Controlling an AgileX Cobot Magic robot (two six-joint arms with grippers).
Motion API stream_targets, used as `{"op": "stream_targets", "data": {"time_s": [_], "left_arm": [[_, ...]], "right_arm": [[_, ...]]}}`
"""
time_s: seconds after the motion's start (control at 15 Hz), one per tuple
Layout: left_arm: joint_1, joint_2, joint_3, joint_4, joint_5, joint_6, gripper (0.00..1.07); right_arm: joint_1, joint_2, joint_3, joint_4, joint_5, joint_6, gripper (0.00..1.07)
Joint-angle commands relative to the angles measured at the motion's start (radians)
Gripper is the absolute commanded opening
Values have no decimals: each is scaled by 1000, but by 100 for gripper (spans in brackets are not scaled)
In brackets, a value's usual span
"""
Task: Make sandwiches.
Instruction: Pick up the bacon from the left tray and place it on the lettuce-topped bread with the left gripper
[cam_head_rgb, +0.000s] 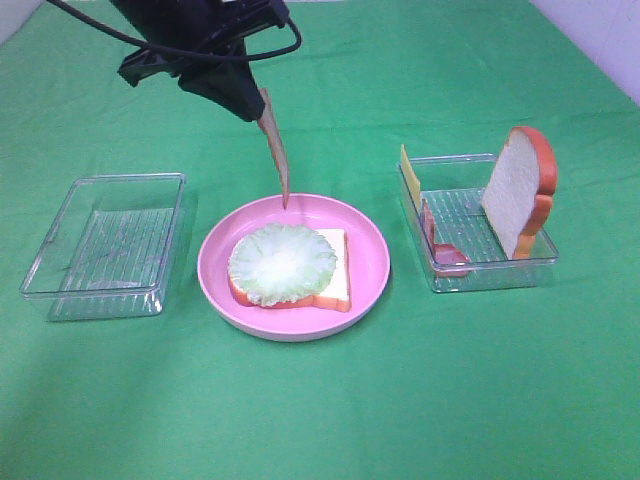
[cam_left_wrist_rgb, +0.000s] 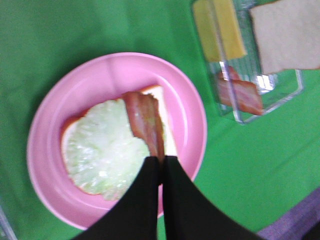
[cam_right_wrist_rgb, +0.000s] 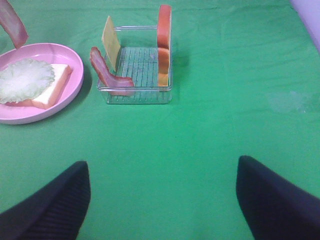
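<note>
The left claw (cam_head_rgb: 258, 100) pinches the top end of a bacon strip (cam_head_rgb: 275, 150), which dangles over the pink plate (cam_head_rgb: 372, 260) holding bread (cam_head_rgb: 335, 270) and lettuce (cam_head_rgb: 282, 262). The strip looks light and bendy, best gripped by its end. The right claw (cam_right_wrist_rgb: 162, 165) gapes wide, empty.

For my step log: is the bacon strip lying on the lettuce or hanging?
Hanging. The left tool pinches the top of the bacon strip; it dangles over the plate rim, off the lettuce.
</note>
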Motion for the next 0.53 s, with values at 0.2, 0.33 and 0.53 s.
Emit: {"op": "stream_targets", "data": {"time_s": [0.2, 0.33, 0.53], "left_arm": [[-73, 23, -1, -93, 9, 68, 0], [-107, 61, -1, -83, 13, 68, 0], [-122, 114, 0, 18, 31, 61, 0]], "right_arm": [[-5, -8, 3, 1, -9, -2, 76], [-5, -8, 3, 1, -9, -2, 76], [-5, -8, 3, 1, -9, -2, 76]]}}
